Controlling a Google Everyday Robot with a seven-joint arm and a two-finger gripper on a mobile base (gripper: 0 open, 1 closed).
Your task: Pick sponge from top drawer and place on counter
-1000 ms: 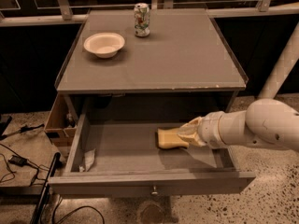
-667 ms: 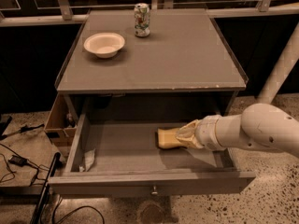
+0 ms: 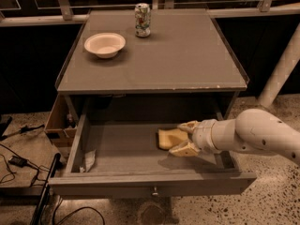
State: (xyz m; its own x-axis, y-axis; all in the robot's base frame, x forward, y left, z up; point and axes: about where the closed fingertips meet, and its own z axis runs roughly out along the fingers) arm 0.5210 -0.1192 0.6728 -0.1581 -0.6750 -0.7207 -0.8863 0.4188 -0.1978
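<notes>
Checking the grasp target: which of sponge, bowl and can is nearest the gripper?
The sponge: it lies in the top drawer at the gripper; bowl and can stand on the counter.

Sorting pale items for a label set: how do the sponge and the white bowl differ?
The sponge lies in the open top drawer; the bowl sits on the counter. The sponge is a yellowish flat block; the bowl is round, white and hollow. The sponge looks smaller than the bowl. The tool is at the sponge's right end, far from the bowl. Both are pale and rest on grey surfaces.
</notes>
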